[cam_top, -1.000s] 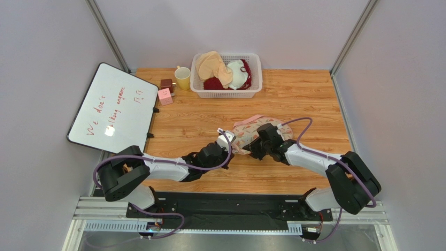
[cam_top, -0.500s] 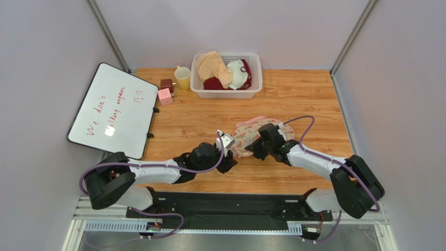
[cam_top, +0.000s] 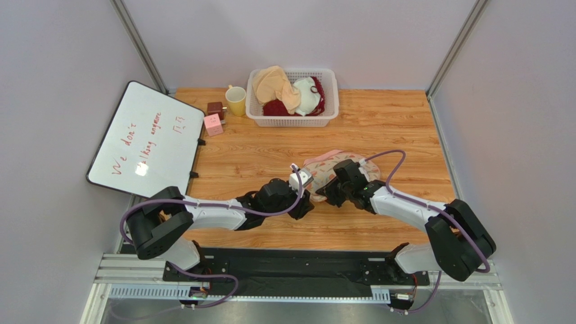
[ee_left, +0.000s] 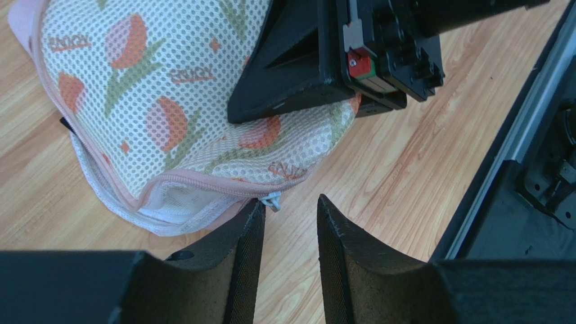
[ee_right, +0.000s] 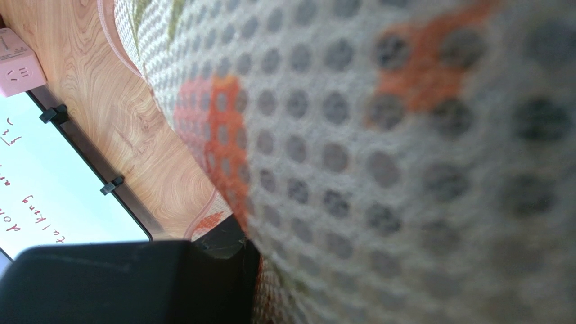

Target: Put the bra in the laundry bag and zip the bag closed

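Note:
The laundry bag point(cam_top: 324, 167), cream mesh with pink-red prints and pink zipper edging, lies mid-table. In the left wrist view the laundry bag point(ee_left: 162, 101) gapes a little at its near corner, showing white lining. Its pale zipper pull point(ee_left: 273, 200) hangs just past the tip of one finger. My left gripper point(ee_left: 291, 200) is open with bare wood between its fingers, and in the top view my left gripper point(cam_top: 305, 202) sits at the bag's near edge. My right gripper point(cam_top: 329, 194) is shut on the bag's fabric. Mesh fills its wrist view, with one finger point(ee_right: 135, 283) showing. No bra shows in the bag.
A white slatted basket point(cam_top: 291, 123) with a beige bra and a white, red-trimmed one stands at the back. A yellow mug point(cam_top: 236, 101), a brown cube point(cam_top: 216, 109) and a pink cube point(cam_top: 213, 124) sit back left. A whiteboard point(cam_top: 145, 142) leans at the left edge.
My left gripper has opened, drawn back from the bag's left end and shifted right along its near edge. The right gripper has kept its hold on the bag.

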Controlling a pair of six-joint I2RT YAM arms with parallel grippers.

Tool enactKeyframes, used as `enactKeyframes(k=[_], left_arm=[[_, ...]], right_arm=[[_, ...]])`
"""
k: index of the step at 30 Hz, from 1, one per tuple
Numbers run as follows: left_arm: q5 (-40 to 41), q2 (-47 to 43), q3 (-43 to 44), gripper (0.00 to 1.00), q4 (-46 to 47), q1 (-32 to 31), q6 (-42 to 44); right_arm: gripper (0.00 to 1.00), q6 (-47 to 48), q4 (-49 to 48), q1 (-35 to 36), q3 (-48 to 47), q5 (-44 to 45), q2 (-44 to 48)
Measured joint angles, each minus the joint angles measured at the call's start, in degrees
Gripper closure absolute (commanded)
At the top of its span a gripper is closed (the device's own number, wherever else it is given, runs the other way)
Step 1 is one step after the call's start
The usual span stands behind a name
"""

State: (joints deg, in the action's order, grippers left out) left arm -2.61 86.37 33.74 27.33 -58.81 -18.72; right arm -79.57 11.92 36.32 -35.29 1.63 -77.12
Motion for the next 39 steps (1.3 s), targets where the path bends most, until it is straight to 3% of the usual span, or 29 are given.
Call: enactKeyframes(k=[4,11,24,29,35,37,38,39], left_arm=[[2.84,0.35,1.84,0.64,-2.03,-0.04,-0.07],[8.0,1.03,3.21,1.0,-4.52,-0.15,-1.03],[18.32,1.01,4.44,1.0,-12.33,-0.22,-2.56],[15.85,0.17,2.12,1.0,-12.09,2.34,-4.0],[6.43,-0.44,-2.14,1.0,-7.8,3.3,-3.48],[4.28,0.26,-2.12,1.0,-6.82,3.34,-3.52],[3.17,0.85,-2.12,1.0,-6.14,3.37,-3.54],[2.03,1.7,-2.12,1.0,-5.35,3.37,-3.63]], right_arm=[[1.0,-0.24,-0.26,0.0,0.0,-0.13,-0.46],[1.0,-0.59,-0.63,-0.09,0.0,0.0,-0.48],[1.0,0.61,-4.07,-0.15,1.88,-0.59,0.09],[1.0,5.09,-7.43,-1.68,2.62,-4.22,-0.24],[1.0,15.82,-10.75,-5.14,0.44,-12.28,-5.88],[0.91,18.34,-11.65,-5.77,0.07,-14.19,-6.84],[0.82,19.76,-11.85,-5.99,0.0,-14.75,-6.93],[0.61,21.22,-11.87,-6.21,0.0,-15.28,-6.91]])
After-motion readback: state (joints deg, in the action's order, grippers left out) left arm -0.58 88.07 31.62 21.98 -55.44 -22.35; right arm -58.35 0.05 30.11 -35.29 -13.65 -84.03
